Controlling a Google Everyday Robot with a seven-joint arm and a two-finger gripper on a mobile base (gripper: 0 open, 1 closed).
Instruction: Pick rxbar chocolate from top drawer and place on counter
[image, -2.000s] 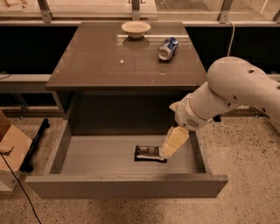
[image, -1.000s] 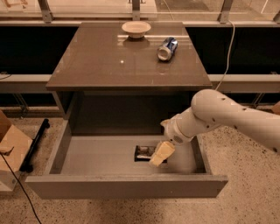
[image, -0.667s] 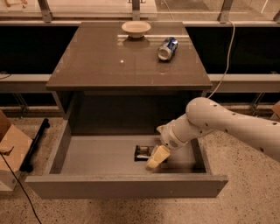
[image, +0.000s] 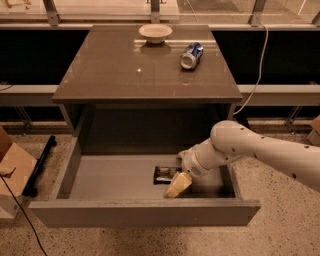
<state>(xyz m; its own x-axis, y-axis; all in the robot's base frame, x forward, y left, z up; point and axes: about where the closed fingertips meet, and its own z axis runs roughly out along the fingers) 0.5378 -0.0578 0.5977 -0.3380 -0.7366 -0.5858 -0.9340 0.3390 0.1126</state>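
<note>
The top drawer (image: 100, 176) is pulled wide open below the counter (image: 125, 70). The rxbar chocolate (image: 163, 174), a flat black bar, lies on the drawer floor right of the middle. My white arm reaches in from the right. My gripper (image: 178, 185), with cream-coloured fingers, is down inside the drawer, right at the bar's right end and partly covering it. Whether it touches the bar cannot be told.
On the counter stand a shallow white bowl (image: 155, 33) at the back and a blue-and-silver soda can (image: 192, 54) lying on its side. A cardboard box (image: 12, 172) sits on the speckled floor at the left. A white cable (image: 256, 70) hangs at the right.
My gripper has moved left and down into the drawer, from the bar's right side to directly over its right end. The bar has not moved.
</note>
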